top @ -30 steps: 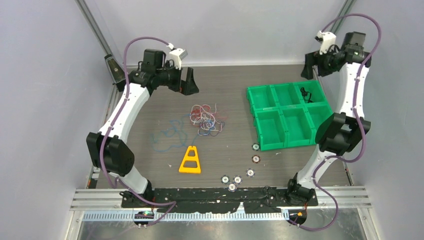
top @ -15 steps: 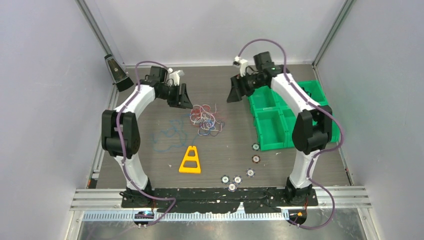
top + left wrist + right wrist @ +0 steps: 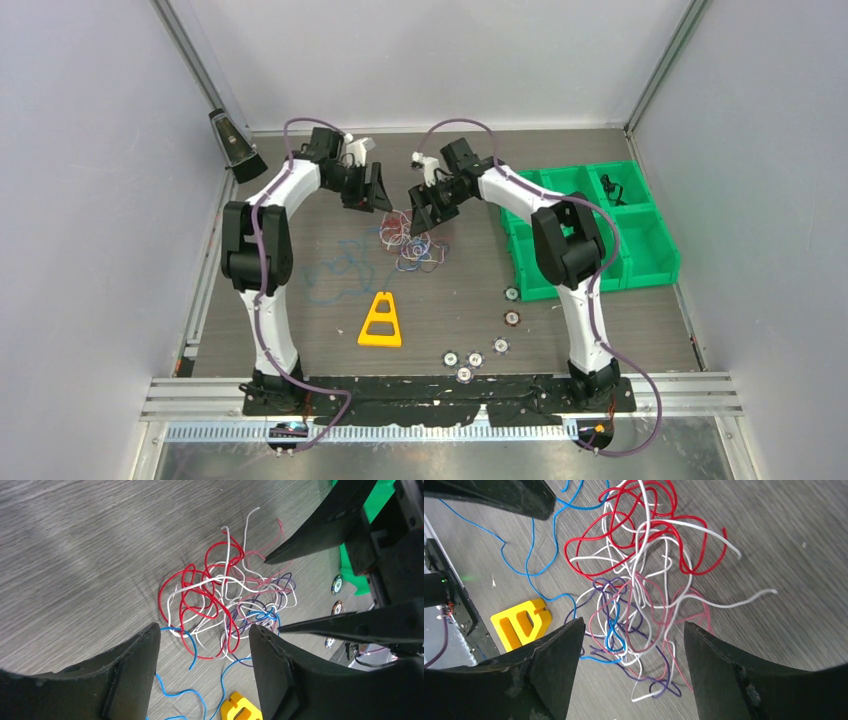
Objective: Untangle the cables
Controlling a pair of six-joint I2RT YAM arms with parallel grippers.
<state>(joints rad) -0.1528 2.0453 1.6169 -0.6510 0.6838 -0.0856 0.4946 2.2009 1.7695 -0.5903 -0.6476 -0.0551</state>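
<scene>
On the left of the dark wood-grain tabletop [image 3: 300,215] a loose blue strand [image 3: 338,272] lies in slack loops, trailing toward the main knot. Just right of it, nearer the arm bases, stands a yellow triangular piece [image 3: 381,322]. The left claw [image 3: 378,190] hangs at the far-left edge of the knot. Its two black fingers [image 3: 131,672] are spread wide and grasp nothing; in the left wrist view the wires show through the gap between them. The cables [image 3: 412,238] sit near the middle of the tabletop as one heap of red, white, blue, pink and purple strands looped through each other, red and white on the far side, purple and blue on the near side. The right claw [image 3: 422,212] hangs at the knot's far-right edge, facing the left one, also released, with its fingers [image 3: 555,670] parted and empty. Whether its tips touch any strand cannot be told. Further right sits a green compartment tray [image 3: 645,262], with small round tokens [image 3: 512,318] scattered near its front.
</scene>
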